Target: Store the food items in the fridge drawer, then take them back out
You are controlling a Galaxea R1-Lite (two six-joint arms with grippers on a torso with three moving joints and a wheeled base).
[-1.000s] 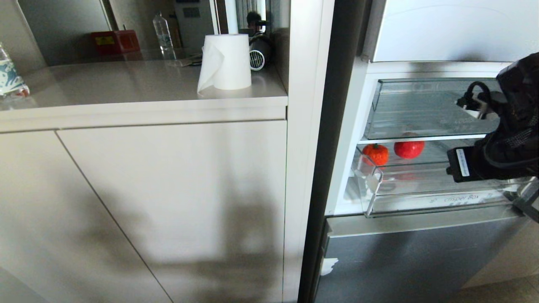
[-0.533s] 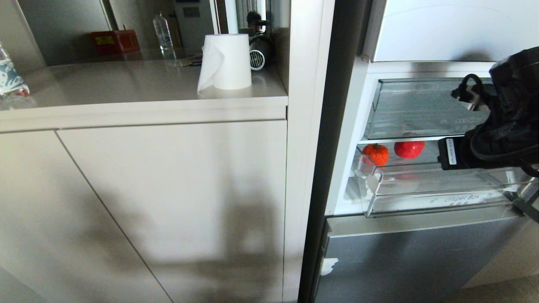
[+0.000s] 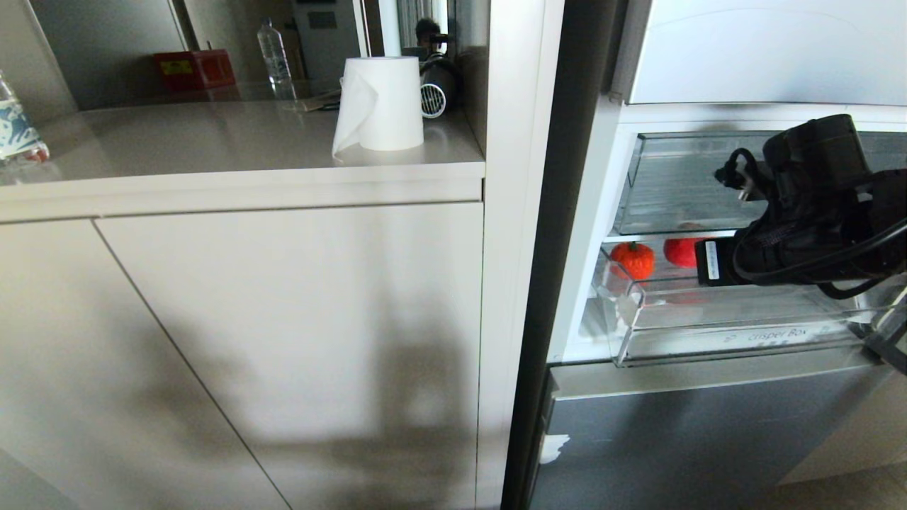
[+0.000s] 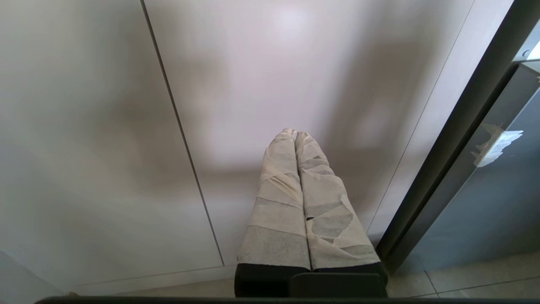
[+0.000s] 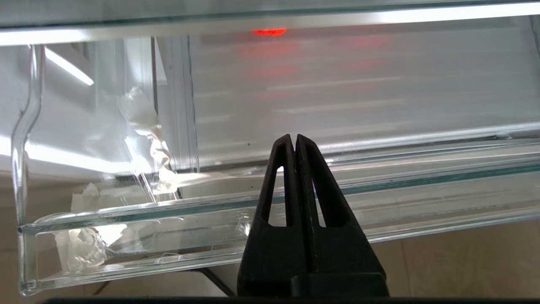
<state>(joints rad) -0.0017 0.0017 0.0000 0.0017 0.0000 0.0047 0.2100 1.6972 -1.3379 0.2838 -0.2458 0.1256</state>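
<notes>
Open fridge [image 3: 588, 234] at right of head view, beside pale cabinet [image 3: 283, 319] with counter [image 3: 212, 142] carrying paper-towel roll [image 3: 382, 103] near its right end.

2 clear drawers inside: upper one [image 3: 680, 184] pushed in; lower fridge drawer [image 3: 708, 333] pulled partly out, thick front lip [image 5: 168, 236] with white tape scraps [image 5: 84, 245] at 1 front corner.

Right arm [image 3: 801, 212] reaching across fridge opening above the pulled-out drawer. Right gripper [image 5: 294, 141] pinched closed, nothing between fingers, tips pointing over the front lip toward drawer interior.

Left gripper [image 4: 295, 135] closed too, tape-wrapped, parked low facing cabinet front, idle.

2 food items toward drawer's back left: orange pumpkin-like piece [image 3: 633, 259] nearer left wall, red round fruit [image 3: 680, 251] just beside it, partly hidden by the arm. Only a red sliver [image 5: 268, 31] showing in right wrist view.

Likely step: retrieval of stored items. For clean pickup: fingers spread before passing the lip, entry kept below upper drawer's underside, approach squared on red fruit, glossy round skin gripped across widest part, pumpkin left unbumped.
</notes>
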